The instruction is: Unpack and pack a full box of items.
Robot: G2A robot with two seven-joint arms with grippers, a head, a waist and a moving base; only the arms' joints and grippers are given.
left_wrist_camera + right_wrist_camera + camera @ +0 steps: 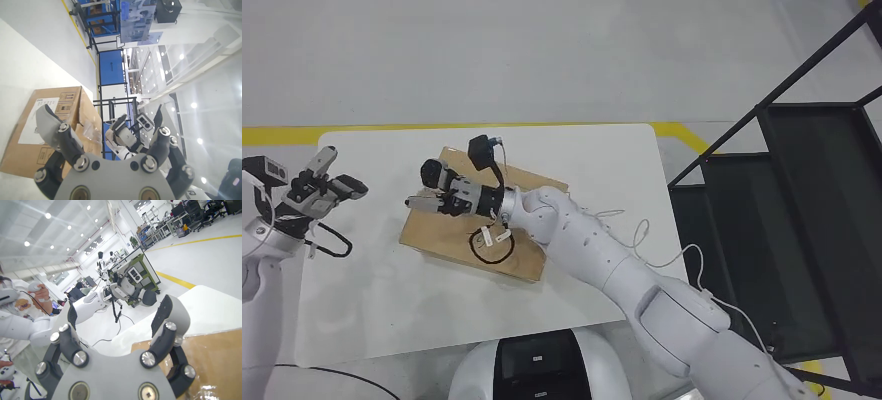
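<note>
- The cardboard box [442, 245] sits near the middle of the white table [362, 300], turned a little askew to the table's edges.
- Its flaps are down, and shiny clear tape runs along the top.
- From the left wrist view, the box's near side carries a white label [28, 130], and some crumpled clear tape [90, 130] sticks up at the top seam.
- The right arm stretches across the box from the robot's side, and the right claw [427, 195] is over the end of the box that faces the other arm.
- That claw is spread wide with nothing between its fingers [168, 311]. The taped lid lies close under it, but I can't tell whether it touches.
- The left claw [327, 182] is off by the table's left edge, well apart from the box and raised above the table.
- It points towards the box's labelled side, also spread wide and holding nothing.
- A yellow line [572, 126] runs on the floor behind the table, and a black metal frame [802, 200] stands off to the right.
</note>
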